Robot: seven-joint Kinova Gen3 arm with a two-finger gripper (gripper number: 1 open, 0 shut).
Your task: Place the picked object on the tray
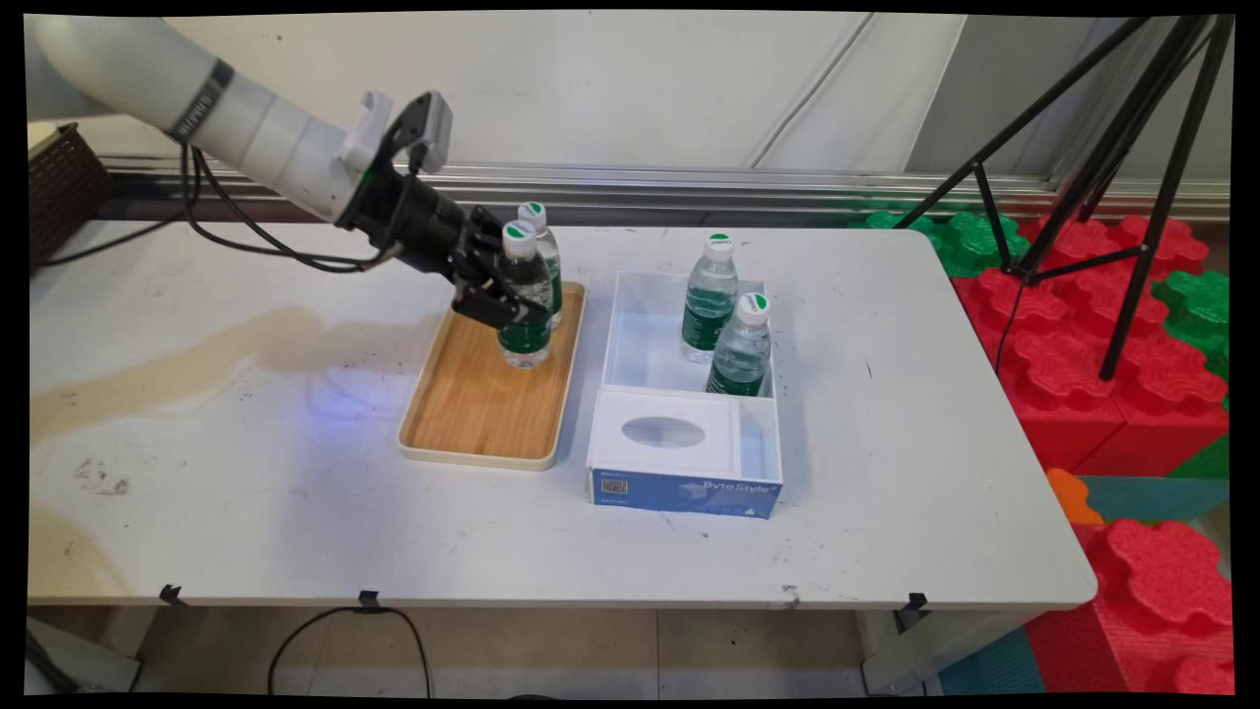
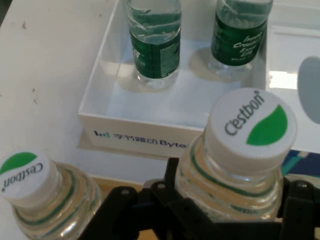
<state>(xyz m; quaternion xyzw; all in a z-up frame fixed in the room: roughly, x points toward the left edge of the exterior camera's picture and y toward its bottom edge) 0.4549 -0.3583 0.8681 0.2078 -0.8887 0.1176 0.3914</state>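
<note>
- Main view: we see the gripper (image 1: 504,295) closed around a water bottle (image 1: 524,295) just below its shoulder, the bottle over the far end of the wooden tray (image 1: 482,404) on the desk (image 1: 246,473).
- We can't tell if its base touches the tray or hangs just above it.
- A second bottle (image 1: 544,258) stands just behind, very close. Our call: keep the held one vertical and move it straight, so the neighbour isn't knocked.
- Arm slants down from upper left, wrist tipped toward the tray.
- White box (image 1: 689,394) beside the tray holds two bottles (image 1: 711,295).
- Hand view: held bottle's cap (image 2: 251,130) sits between the fingers (image 2: 175,200), body gripped below the shoulder; the neighbour's cap (image 2: 25,172) is at lower left, box (image 2: 145,135) ahead.
</note>
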